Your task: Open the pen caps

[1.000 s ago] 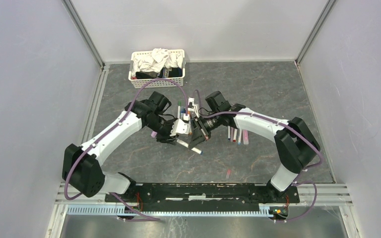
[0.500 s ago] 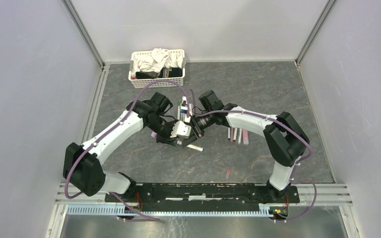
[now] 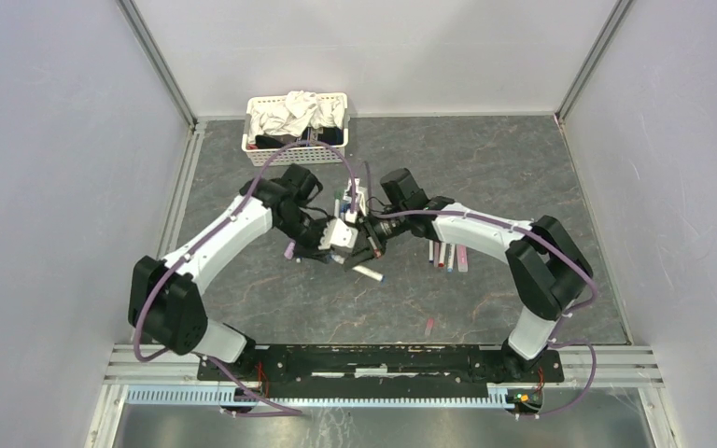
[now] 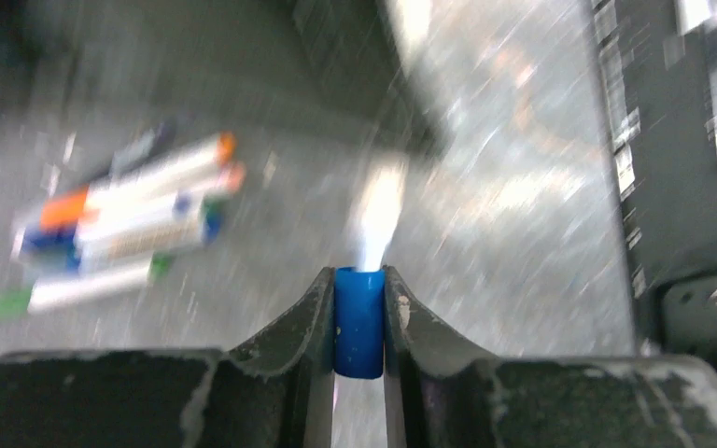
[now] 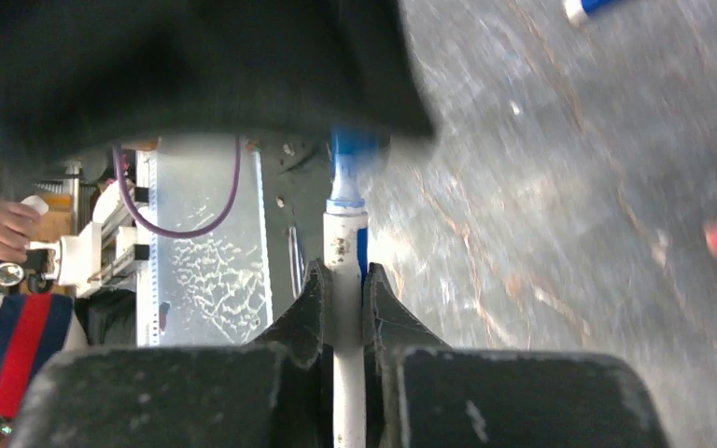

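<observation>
My left gripper [image 3: 344, 235] and right gripper [image 3: 372, 233] meet tip to tip above the middle of the mat. In the left wrist view, my left gripper [image 4: 358, 273] is shut on a short blue pen cap [image 4: 358, 322], with a blurred white shape just beyond it. In the right wrist view, my right gripper [image 5: 345, 273] is shut on a white pen barrel [image 5: 345, 233]. Its blue end [image 5: 345, 163] reaches into the dark body of the left gripper. Whether cap and pen are still joined is hidden.
The white pen [image 3: 366, 273] held in my right gripper shows just in front of the grippers. A row of pens [image 3: 445, 252] lies to the right and more pens [image 3: 345, 199] behind. A white basket of cloths [image 3: 296, 126] stands at the back. A small pink piece [image 3: 429, 326] lies near the front.
The right gripper has moved slightly left, still close against the left gripper. Both have then shifted slightly toward the back together. The pen has stayed off the mat.
</observation>
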